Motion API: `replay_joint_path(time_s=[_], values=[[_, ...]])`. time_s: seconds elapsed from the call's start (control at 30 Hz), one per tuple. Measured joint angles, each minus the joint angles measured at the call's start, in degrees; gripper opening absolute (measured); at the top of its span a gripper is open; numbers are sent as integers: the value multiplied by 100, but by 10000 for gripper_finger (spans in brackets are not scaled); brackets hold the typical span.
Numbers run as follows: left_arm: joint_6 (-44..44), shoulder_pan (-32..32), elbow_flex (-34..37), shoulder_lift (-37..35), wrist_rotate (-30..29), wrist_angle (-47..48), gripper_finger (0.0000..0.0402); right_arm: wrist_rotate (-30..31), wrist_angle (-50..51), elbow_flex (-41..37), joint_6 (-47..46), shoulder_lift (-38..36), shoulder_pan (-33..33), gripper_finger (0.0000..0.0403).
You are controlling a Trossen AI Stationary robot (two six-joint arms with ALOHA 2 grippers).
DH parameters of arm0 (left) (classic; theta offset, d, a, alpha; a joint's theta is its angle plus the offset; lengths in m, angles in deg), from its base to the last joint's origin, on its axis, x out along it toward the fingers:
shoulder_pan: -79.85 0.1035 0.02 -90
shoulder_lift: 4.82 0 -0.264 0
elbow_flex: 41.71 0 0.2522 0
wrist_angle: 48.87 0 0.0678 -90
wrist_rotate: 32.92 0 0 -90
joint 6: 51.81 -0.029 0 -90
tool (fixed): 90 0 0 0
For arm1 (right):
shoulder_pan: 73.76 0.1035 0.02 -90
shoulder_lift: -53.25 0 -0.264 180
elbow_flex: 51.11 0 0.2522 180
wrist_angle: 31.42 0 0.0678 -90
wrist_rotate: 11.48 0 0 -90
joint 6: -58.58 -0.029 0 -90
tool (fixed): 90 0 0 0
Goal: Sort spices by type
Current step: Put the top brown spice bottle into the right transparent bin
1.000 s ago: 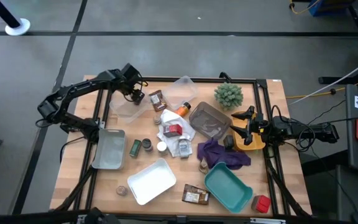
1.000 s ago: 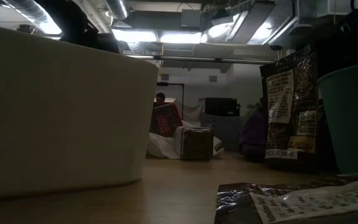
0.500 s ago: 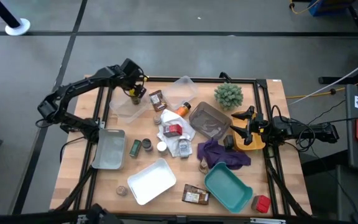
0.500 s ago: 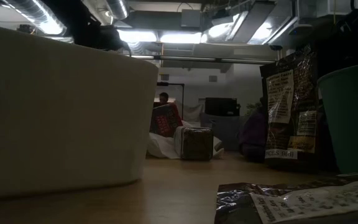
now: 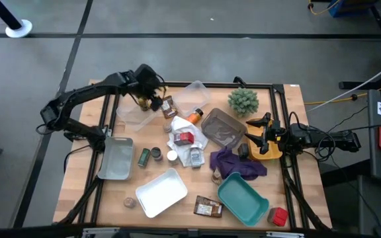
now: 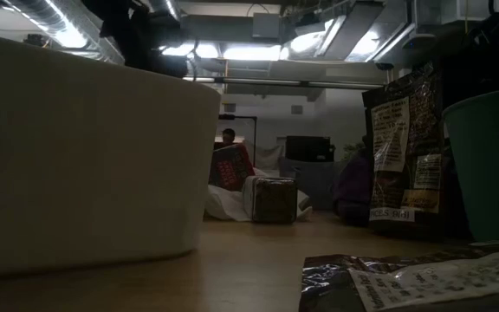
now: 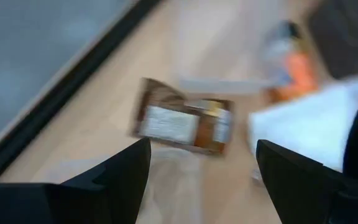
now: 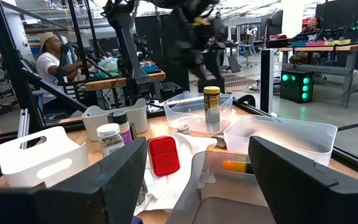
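Observation:
My left gripper is open and hangs over the table's far left, high above a flat brown packet that lies flat on the wood beside a clear tray. A yellow-capped jar stands upright in that tray. An orange jar lies to the packet's right. A red box and a white-capped jar rest on a white cloth. My right gripper is open and empty at the table's right, over a yellow tray.
A green spiky plant stands at the far right. A grey clear tray, a purple cloth, a teal tray, a white tray and a grey tray are spread about. More jars, a packet and a red box lie near.
My left gripper has moved toward the table's right edge, from over the clear tray to over the brown packet. My right arm has kept still.

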Motion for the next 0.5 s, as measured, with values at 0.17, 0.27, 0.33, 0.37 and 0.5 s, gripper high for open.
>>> replay_joint_path(time_s=[0.17, 0.27, 0.33, 0.37, 0.5], values=[[-699, -874, 0, 0, 26, -4, 276, 0, 0, 0, 0, 0, 1, 282], [-996, -1309, 0, 0, 24, -7, 276, 0, 0, 0, 0, 0, -1, 282], [-1043, -1512, 1, 0, 19, -8, 276, 0, -1, 0, 0, 0, 0, 282], [-1036, -1591, 2, 0, 9, -8, 276, 0, 0, 0, 1, 0, -1, 282], [-804, -1788, 108, 0, -170, -147, 276, 0, 0, 0, 0, 0, -1, 282]])
